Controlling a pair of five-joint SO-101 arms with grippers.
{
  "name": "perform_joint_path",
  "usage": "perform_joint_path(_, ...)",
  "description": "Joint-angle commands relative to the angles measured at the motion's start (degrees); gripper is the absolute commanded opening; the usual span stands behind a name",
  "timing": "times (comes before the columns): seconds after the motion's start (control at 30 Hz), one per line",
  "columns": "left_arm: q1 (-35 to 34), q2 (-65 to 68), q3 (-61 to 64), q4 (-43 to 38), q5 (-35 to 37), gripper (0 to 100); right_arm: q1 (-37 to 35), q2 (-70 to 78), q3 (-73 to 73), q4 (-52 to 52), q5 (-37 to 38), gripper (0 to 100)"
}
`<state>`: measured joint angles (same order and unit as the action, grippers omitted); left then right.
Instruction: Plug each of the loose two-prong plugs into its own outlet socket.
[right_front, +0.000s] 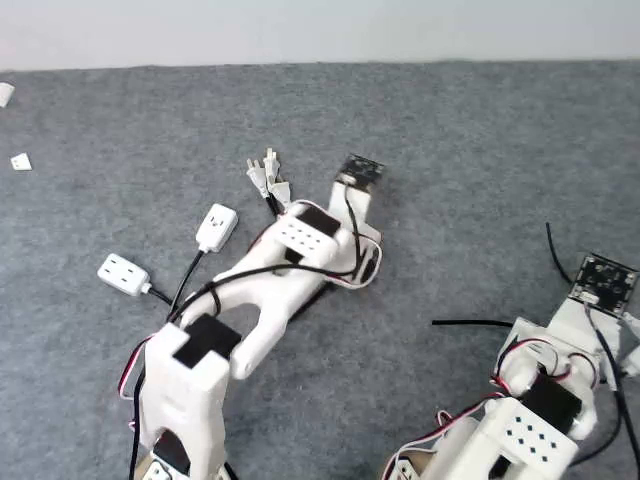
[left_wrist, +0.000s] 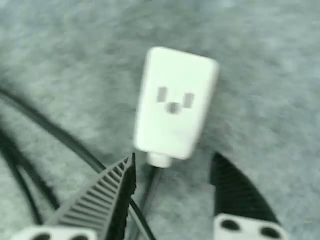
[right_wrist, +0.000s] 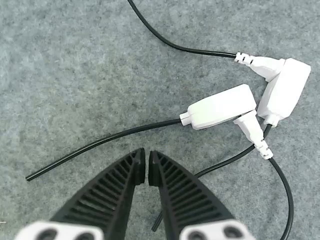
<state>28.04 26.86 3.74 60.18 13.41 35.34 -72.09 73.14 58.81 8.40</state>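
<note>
Three white loose plugs (right_front: 266, 177) lie together on the grey carpet, just beyond the left arm (right_front: 300, 240). Two white outlet sockets (right_front: 216, 227) (right_front: 123, 273) on black cords lie to the left of that arm. In the left wrist view my left gripper (left_wrist: 174, 162) is open, its fingers either side of the cord end of a white outlet socket (left_wrist: 175, 102) that lies face up. My right gripper (right_wrist: 146, 152) is shut on nothing, close to two white socket blocks (right_wrist: 220, 106) (right_wrist: 286, 87) with white plugs (right_wrist: 254, 131) against them.
Black cords (right_wrist: 100, 142) trail over the carpet around the right gripper, one ending loose. The right arm (right_front: 560, 400) sits at the near right corner. Two small white pieces (right_front: 20, 161) lie at the far left, and a pale wall borders the back.
</note>
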Motion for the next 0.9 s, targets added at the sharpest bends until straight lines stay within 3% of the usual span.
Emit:
perform_joint_path(0.0,-1.2,1.1,-5.5,4.0,-0.6,26,0.5,-0.7,-0.4,-1.3,0.5,0.9)
perform_joint_path(0.1,-1.0,3.2,-7.6,7.6,-5.9,26,0.4,-0.7,-0.4,-1.3,0.4,0.9)
perform_joint_path(0.23,0.0,3.9,-8.0,9.4,-7.1,24,0.4,-0.7,-0.4,-1.4,0.4,0.9)
perform_joint_path(0.47,1.2,4.1,-8.2,9.0,-9.4,1,0.4,-0.7,-0.4,-1.4,0.2,0.9)
perform_joint_path(0.87,4.1,2.8,-8.2,9.4,-10.7,1,-0.7,-0.7,-0.3,-1.3,0.3,0.9)
